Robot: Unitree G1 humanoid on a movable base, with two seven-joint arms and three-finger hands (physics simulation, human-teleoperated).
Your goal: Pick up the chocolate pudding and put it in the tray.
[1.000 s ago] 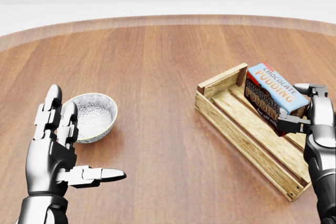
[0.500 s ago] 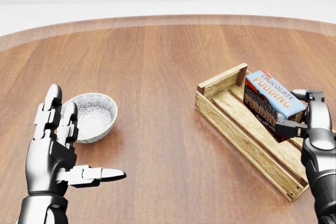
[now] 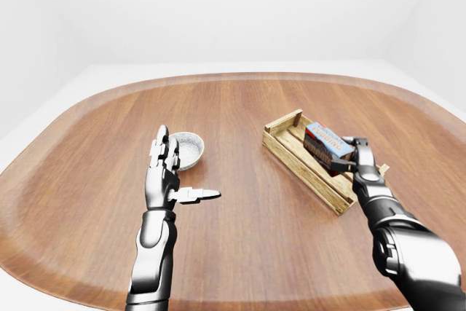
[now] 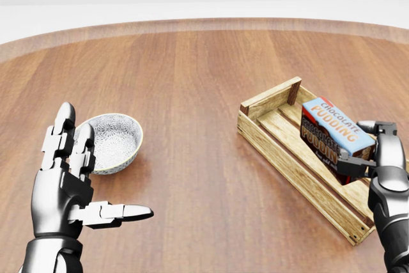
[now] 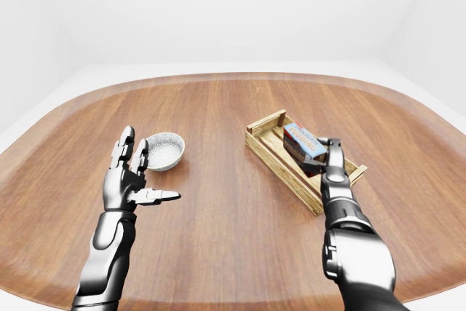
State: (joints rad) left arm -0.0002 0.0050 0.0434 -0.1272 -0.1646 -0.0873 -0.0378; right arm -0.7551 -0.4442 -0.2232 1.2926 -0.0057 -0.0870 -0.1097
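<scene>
The right robot hand (image 4: 370,148) pinches the chocolate pudding box (image 4: 335,133), tilted inside the wooden tray (image 4: 287,158). Risk: release may leave it propped against the wall. The left robot hand (image 4: 70,171) is spread.

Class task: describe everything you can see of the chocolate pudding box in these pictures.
The chocolate pudding box is a long carton with a light blue top lettered CHOCOLATE PUDDING and a dark brown side. It sits tilted inside the wooden tray, toward its right end in the head view. The right hand grips its near end, fingers closed round it.
</scene>
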